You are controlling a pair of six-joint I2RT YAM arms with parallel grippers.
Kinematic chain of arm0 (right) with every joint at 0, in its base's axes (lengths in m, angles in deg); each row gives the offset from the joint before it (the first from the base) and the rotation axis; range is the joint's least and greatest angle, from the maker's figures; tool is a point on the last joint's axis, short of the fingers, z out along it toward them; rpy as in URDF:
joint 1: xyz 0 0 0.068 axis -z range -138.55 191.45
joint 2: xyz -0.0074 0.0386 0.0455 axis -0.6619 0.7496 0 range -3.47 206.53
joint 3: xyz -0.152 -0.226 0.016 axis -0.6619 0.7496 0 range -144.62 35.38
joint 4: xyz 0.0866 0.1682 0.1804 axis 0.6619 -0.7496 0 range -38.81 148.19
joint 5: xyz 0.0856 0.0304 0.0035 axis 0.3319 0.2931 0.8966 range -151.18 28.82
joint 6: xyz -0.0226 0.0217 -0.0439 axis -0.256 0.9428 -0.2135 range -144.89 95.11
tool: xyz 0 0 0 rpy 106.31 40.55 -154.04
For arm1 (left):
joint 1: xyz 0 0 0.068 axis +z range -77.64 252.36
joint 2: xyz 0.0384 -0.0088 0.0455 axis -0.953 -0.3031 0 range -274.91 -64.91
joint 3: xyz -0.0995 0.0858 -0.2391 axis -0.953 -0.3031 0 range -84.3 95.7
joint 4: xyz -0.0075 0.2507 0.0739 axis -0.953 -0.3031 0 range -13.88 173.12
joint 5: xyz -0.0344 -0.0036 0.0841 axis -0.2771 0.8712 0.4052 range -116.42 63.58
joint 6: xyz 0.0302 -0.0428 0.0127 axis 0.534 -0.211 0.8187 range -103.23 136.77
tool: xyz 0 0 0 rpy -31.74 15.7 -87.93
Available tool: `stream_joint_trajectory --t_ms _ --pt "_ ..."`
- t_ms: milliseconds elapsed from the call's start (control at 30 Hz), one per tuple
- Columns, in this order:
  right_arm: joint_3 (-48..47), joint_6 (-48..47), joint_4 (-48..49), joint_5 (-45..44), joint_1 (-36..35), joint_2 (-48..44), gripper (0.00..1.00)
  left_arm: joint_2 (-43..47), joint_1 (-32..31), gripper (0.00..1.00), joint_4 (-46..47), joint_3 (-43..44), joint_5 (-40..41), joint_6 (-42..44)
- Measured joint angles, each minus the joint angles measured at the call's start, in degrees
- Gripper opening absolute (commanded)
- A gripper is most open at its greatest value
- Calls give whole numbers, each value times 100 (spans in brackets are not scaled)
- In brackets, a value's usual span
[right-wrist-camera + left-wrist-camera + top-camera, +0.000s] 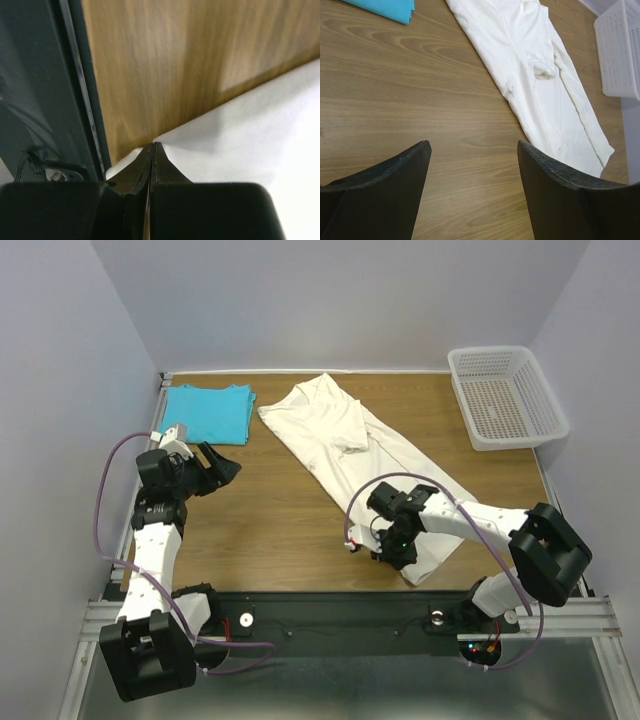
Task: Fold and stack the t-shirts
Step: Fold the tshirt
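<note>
Now the right gripper pinches the cream t-shirt at its near corner; pull it flat along the table, then let go. The left gripper is open.

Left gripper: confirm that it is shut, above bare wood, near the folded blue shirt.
Wrong on one count: the left gripper is open, its fingers wide apart with nothing between them, as the left wrist view shows. The rest holds: it is above the bare table, near the folded blue shirt.
</note>
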Motion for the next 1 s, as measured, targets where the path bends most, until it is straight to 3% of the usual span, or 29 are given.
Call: stream_joint_trajectory --t_ms 233,267,333,367,467,567,633,767,1000 --pt "-317 96 -46 184 -428 205 0 -44 -2 81 11 0 -249 -79" --pt "-356 103 -50 208 -463 205 4 -59 -2 81 17 0 -282 -103" --pt "-402 129 -52 264 -531 205 21 -131 -42 80 66 -7 -319 -149" --pt "-417 138 -57 289 -538 205 48 -179 -98 80 101 -7 -341 -190" --pt "-581 245 -173 240 -566 201 64 -304 -444 80 210 -7 -302 -293" --pt "-903 297 -293 70 -448 166 69 -411 -1145 80 339 -4 -212 -363" --pt "-1143 319 -302 48 -55 -24 76 -511 -1606 80 407 7 -195 -376" --pt "-1255 442 -136 -190 1163 -850 98 -597 -2059 80 505 7 -140 -317" --pt "-365 925 905 -728 4103 -2402 100 -590 -3838 80 940 46 208 275"
